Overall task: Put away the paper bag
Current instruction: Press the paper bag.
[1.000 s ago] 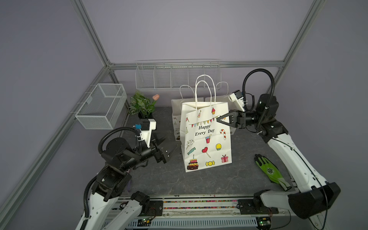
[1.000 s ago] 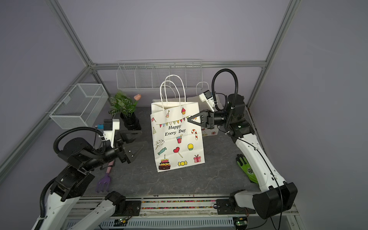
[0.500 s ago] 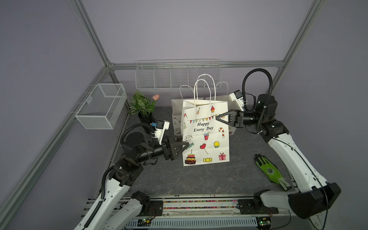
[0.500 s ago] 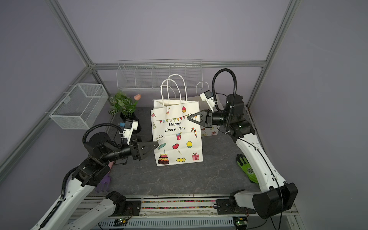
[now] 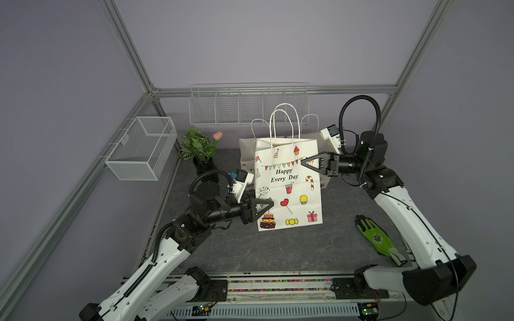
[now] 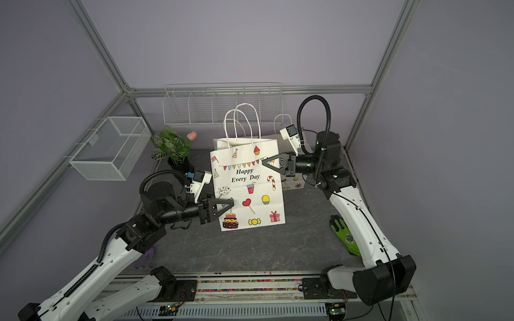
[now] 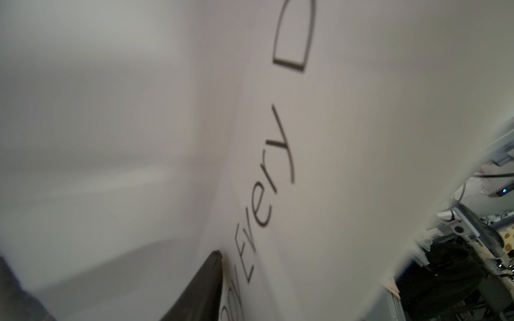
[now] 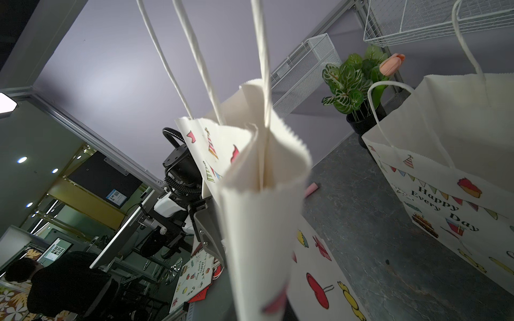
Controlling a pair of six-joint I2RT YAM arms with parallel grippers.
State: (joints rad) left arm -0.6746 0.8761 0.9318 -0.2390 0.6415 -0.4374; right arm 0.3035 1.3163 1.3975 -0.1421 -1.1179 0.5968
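Observation:
The white paper bag (image 5: 289, 180) (image 6: 247, 180) printed "Happy Every Day" hangs upright above mid-table, handles up. My right gripper (image 5: 304, 161) (image 6: 265, 162) is shut on its upper right edge; in the right wrist view the pinched bag (image 8: 258, 208) hides the jaws. My left gripper (image 5: 269, 204) (image 6: 230, 204) reaches across the bag's lower left edge. In the left wrist view one dark finger (image 7: 205, 280) lies against the printed paper (image 7: 333, 139). The other finger is hidden, so the gap cannot be judged.
Another printed bag (image 5: 246, 152) (image 8: 459, 166) stands just behind. A potted plant with a pink tulip (image 5: 199, 150) is at back left. A mesh basket (image 5: 141, 147) hangs on the left rail, a wire rack (image 5: 247, 105) on the back wall. A green glove (image 5: 375, 237) lies right.
My left arm has swung in from the front left to the bag's lower left edge, and its jaws have narrowed there. The right gripper has kept its hold in place.

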